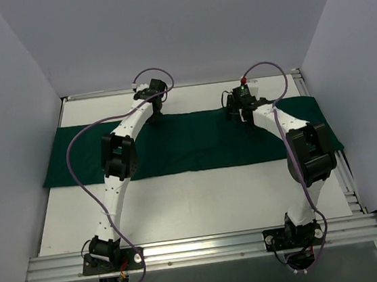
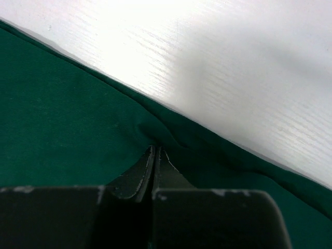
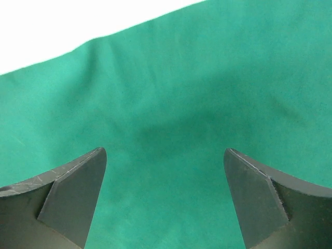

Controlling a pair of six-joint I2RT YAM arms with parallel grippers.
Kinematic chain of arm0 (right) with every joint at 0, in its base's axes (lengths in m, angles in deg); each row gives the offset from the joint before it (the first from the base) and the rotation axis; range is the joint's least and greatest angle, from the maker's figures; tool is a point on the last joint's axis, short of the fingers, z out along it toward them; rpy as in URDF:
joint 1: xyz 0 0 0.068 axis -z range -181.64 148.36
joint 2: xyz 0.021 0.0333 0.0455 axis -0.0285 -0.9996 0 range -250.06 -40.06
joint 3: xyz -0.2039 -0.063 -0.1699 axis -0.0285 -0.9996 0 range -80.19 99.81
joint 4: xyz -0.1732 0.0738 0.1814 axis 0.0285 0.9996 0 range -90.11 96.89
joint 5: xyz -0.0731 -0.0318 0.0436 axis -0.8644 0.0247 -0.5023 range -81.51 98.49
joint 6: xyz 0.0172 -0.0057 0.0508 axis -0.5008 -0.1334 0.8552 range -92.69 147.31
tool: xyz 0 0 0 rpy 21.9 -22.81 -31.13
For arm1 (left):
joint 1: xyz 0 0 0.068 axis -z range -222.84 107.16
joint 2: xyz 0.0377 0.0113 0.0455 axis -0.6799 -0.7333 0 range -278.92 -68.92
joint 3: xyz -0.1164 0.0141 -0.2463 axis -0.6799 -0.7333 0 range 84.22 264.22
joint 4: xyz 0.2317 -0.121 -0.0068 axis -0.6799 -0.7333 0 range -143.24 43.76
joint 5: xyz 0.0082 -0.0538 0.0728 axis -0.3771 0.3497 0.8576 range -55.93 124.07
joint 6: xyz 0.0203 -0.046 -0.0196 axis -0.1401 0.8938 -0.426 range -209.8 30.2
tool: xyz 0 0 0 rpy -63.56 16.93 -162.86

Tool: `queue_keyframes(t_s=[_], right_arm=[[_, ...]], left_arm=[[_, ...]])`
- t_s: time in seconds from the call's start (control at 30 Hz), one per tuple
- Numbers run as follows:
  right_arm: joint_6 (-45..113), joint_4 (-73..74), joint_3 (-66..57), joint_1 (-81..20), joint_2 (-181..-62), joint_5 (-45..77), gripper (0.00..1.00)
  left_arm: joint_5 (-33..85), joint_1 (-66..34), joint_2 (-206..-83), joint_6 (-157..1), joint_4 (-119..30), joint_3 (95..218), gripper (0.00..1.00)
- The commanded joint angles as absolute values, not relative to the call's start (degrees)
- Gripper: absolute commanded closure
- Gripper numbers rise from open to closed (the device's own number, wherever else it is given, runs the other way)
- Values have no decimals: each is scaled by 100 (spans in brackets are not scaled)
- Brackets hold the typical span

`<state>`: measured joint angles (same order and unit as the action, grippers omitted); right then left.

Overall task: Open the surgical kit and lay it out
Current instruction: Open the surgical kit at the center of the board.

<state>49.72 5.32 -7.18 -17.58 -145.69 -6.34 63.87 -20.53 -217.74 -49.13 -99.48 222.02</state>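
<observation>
One green cloth [image 1: 196, 150] lies on the desk [image 1: 202, 204]. It is spread as a single long band running side to side, with white desk surface showing beyond its far edge and in front of its near edge.

Two hands counted, both at the cloth's far edge.

The left hand [image 2: 155, 151] sits left of the cloth's middle. Its two fingers are pressed together with a pinch of fabric caught between the tips. Creases run out from that point, just inside the far edge.

The right hand [image 3: 165, 151] is right of the cloth's middle, low over the fabric. Its two fingers are spread wide apart and grip nothing. Whether the tips touch the cloth I cannot tell.
</observation>
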Motion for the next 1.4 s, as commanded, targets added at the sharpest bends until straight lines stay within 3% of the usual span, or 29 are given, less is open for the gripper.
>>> queue_keyframes(t_s=[0.0, 0.23, 0.7, 1.17, 1.37], right_arm=[[5427, 779, -110, -1754, -14764, -1225, 9], [5983, 1079, 847, -1754, -15502, -1674, 12], [6115, 869, 2008, -1772, -16811, -1121, 15], [6123, 1158, 2527, -1974, -17410, -856, 19], [6185, 1220, 2528, -1983, -17454, -935, 27]], left_arm=[[6500, -1972, -21113, -5024, -9669, 22142, 98], [6536, -1963, -20973, -5121, -9652, 21975, 98], [6597, -1963, -20832, -5359, -9520, 21861, 98], [6641, -1963, -20849, -5403, -9511, 21808, 98], [6659, -1972, -20849, -5420, -9502, 21773, 98]])
